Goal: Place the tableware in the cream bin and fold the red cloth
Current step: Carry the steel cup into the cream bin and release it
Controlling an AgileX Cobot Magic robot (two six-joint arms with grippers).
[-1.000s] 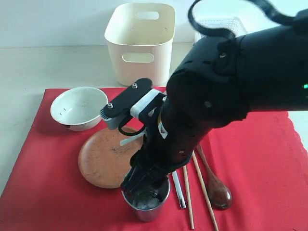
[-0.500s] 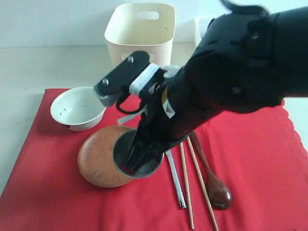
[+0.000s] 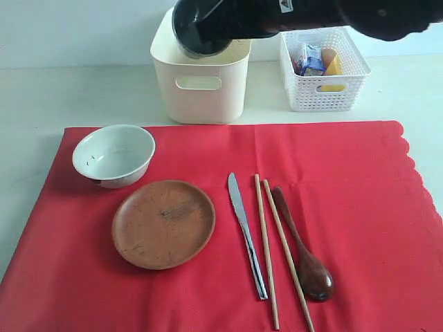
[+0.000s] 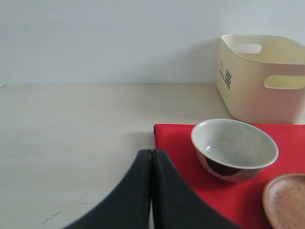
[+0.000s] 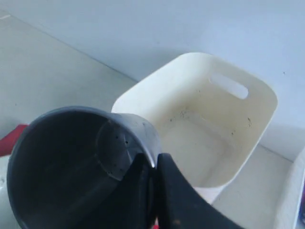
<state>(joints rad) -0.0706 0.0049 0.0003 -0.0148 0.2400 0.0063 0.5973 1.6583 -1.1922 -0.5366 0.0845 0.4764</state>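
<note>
My right gripper point(image 5: 155, 160) is shut on the rim of the steel cup point(image 5: 71, 162), holding it tilted in the air over the front of the cream bin point(image 5: 219, 129); in the exterior view the cup point(image 3: 202, 31) hangs at the bin's point(image 3: 201, 93) near rim. On the red cloth point(image 3: 346, 180) lie the pale bowl point(image 3: 114, 155), brown plate point(image 3: 163, 223), silver knife point(image 3: 243, 228), chopsticks point(image 3: 271, 242) and wooden spoon point(image 3: 304, 256). My left gripper point(image 4: 151, 157) is shut and empty, well above the table beside the cloth's point(image 4: 176, 148) corner, near the bowl point(image 4: 233, 148).
A white lattice basket point(image 3: 324, 69) with food items stands to the right of the cream bin. Bare table point(image 3: 76, 97) lies left of the bin and behind the cloth. The right arm point(image 3: 332, 10) crosses the top of the exterior view.
My right gripper has lifted the steel cup off the cloth's near edge, carried it past the plate and up to the cream bin. The other tableware has not moved.
</note>
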